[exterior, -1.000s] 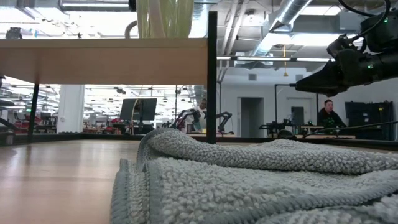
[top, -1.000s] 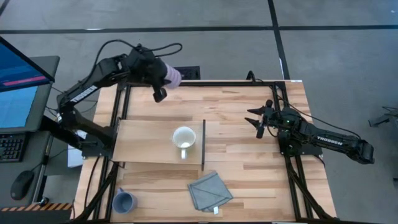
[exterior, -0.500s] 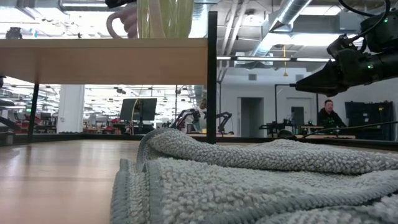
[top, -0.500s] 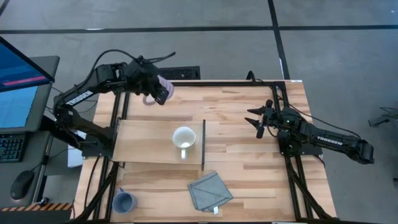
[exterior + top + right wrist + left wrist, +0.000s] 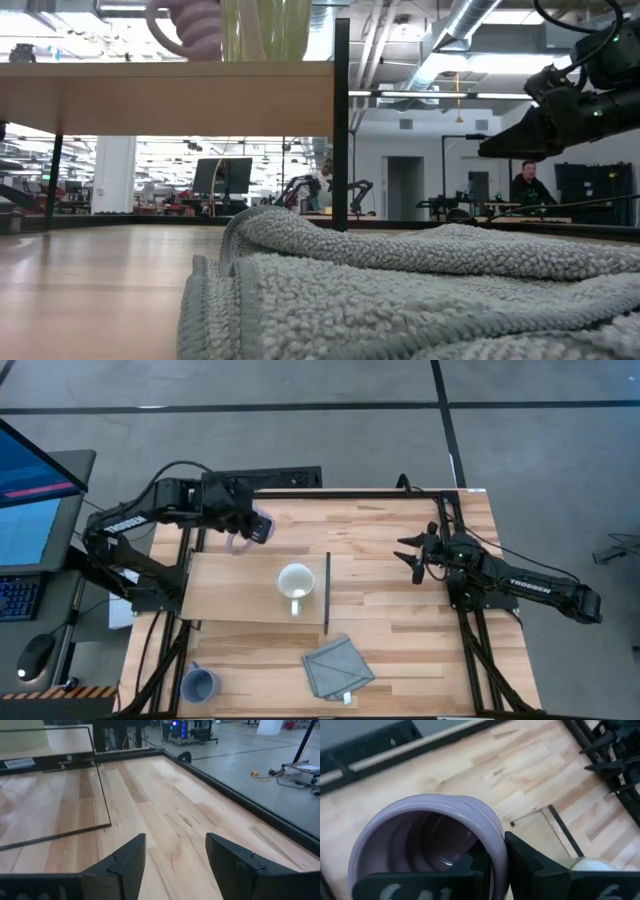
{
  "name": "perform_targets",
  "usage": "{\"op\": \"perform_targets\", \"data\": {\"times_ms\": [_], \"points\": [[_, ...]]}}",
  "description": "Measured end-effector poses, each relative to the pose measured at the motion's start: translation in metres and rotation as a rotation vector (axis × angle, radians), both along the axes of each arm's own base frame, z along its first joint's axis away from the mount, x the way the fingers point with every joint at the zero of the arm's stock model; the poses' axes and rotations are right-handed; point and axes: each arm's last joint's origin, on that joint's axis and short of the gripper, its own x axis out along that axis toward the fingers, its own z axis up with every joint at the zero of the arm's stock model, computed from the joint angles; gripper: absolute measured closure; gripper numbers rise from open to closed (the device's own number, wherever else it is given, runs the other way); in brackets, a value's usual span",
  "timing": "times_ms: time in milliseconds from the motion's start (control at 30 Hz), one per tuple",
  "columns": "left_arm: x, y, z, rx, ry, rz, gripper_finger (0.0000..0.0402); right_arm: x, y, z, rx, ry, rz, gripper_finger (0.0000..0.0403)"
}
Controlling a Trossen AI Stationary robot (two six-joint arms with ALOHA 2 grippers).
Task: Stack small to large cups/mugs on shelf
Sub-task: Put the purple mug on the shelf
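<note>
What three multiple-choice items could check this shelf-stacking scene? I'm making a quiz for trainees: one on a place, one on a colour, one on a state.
1. Where is the white mug?
A. on the shelf
B. on the cloth
C. in the right hand

2. What colour is the mug in the left hand?
A. white
B. purple
C. blue-grey

3. How is the right hand?
A. shut on a mug
B. shut, empty
C. open, empty

Key: 1 A, the high view shows it on the board beside the dark panel. 2 B, the left wrist view shows fingers pinching the purple mug by its rim. 3 C, its fingers stand apart over bare table.
</note>
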Motion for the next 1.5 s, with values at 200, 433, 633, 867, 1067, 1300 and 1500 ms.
{"op": "perform_targets", "data": {"times_ms": [200, 433, 633, 867, 1067, 1300, 1500], "points": [[-0.008, -0.011, -0.006, -0.113, 0.056, 0.072, 0.0376, 0.0, 0.0, 0.0, 0.001, 0.005, 0.0, 0.0173], [-0.005, -0.024, -0.01, -0.226, 0.062, 0.119, 0.0376, 0.0, 0.0, 0.0, -0.006, 0.008, 0.002, 0.0173], [0.018, -0.037, -0.026, -0.271, 0.141, 0.092, 0.0376, 0.0, 0.0, -0.001, -0.003, 0.017, 0.002, 0.0173], [0.025, -0.047, -0.032, -0.301, 0.167, 0.111, 0.0376, -0.001, 0.0, -0.004, 0.011, 0.043, 0.002, 0.0173], [0.021, -0.059, -0.033, -0.325, 0.16, 0.194, 0.0376, -0.001, 0.0, -0.004, 0.011, 0.043, 0.002, 0.0173], [0.036, -0.069, -0.045, -0.331, 0.196, 0.241, 0.0376, -0.001, 0.0, -0.004, -0.036, 0.059, 0.015, 0.0173], [0.053, -0.072, -0.059, -0.33, 0.263, 0.222, 0.0376, -0.001, 0.0, -0.003, -0.036, 0.047, 0.014, 0.0173]]}}
